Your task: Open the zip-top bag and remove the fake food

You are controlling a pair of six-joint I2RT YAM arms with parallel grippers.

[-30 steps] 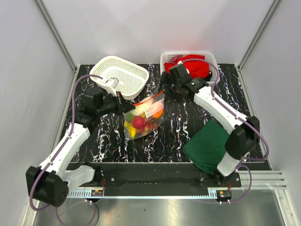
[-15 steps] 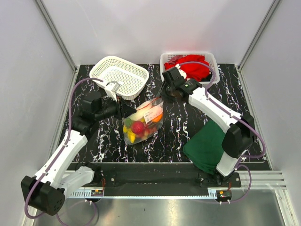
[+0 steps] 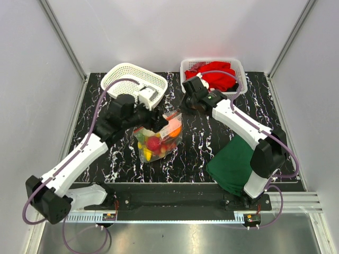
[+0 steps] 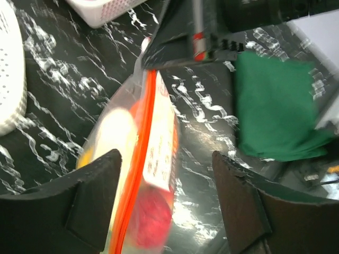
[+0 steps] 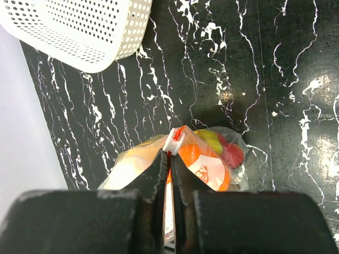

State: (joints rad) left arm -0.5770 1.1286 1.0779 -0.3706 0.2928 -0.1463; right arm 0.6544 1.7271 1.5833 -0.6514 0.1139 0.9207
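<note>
The zip-top bag (image 3: 159, 138) lies mid-table, its orange-red zip strip (image 4: 139, 159) uppermost. The fake food shows through the plastic: an orange (image 5: 204, 159), a red piece (image 5: 233, 156), a yellow-green piece (image 5: 209, 138) and a pale piece (image 5: 124, 169). My right gripper (image 5: 169, 156) is shut on the zip strip right behind the white slider (image 5: 174, 142), at the bag's far corner (image 3: 179, 112). My left gripper (image 4: 167, 206) is open just above the bag, one finger on each side of the strip, holding nothing; from above it (image 3: 151, 120) sits over the middle of the strip.
An empty white basket (image 3: 135, 84) stands at the back left, close to the left wrist. A second white basket (image 3: 235, 66) at the back right holds a red cloth (image 3: 214, 74). A folded dark green cloth (image 3: 233, 164) lies front right, by the right arm's base.
My left gripper let go of the bag's left end, opened and swung right over the bag. My right gripper came down and shut on the zip strip.
</note>
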